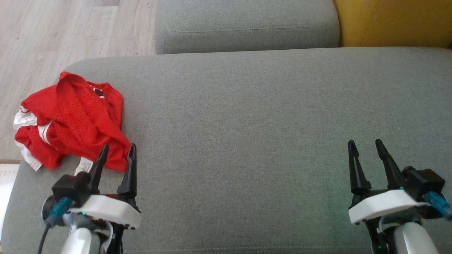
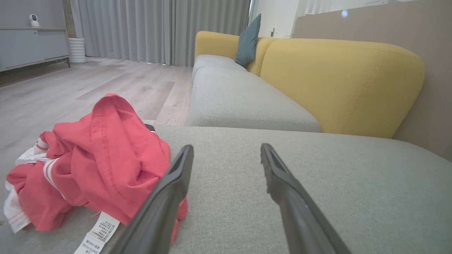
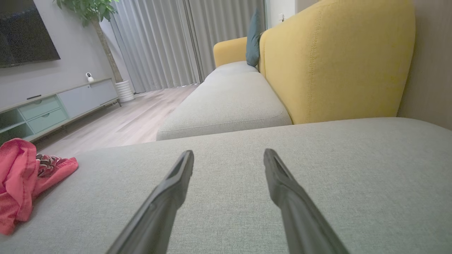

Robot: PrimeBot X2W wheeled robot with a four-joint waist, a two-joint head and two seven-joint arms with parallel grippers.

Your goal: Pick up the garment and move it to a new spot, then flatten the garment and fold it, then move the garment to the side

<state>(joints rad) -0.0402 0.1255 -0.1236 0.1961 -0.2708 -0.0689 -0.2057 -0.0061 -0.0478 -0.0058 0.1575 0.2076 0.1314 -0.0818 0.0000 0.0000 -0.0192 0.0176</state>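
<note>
Red cloth in a heap: the garment (image 1: 70, 120) lies crumpled at the left of the head view, on the left end of a wide grey seat cushion (image 1: 247, 141), its white-striped trim hanging toward the cushion's rounded edge. We see a white care label (image 1: 84, 165) sticking out from its lower edge, flat on the grey fabric.

The left gripper (image 1: 119, 146) rises at the lower left of the frame. Its two dark fingers are spread apart and hold nothing, and their tips lie over the garment's lower right border. In the left wrist view one finger (image 2: 169, 197) crosses in front of the red hem; whether it touches the cloth we cannot quite tell from this angle.

The right gripper (image 1: 365, 142) stands at the lower right of the head view, well apart from the garment, its fingers likewise spread and empty over bare grey upholstery. In the right wrist view the garment shows as a red fold at the far left edge of the frame.

Pale wooden floor (image 1: 70, 28) shows at the upper left of the head view, a second grey cushion (image 1: 247, 24) runs along the top centre, and a yellow backrest (image 1: 392, 21) takes the upper right corner. The wrist views add a teal pillow (image 2: 248, 40) leaning on the yellow back near the top centre, grey curtains (image 2: 141, 28) across the upper left, and a low cabinet (image 3: 53, 106) at the left.
</note>
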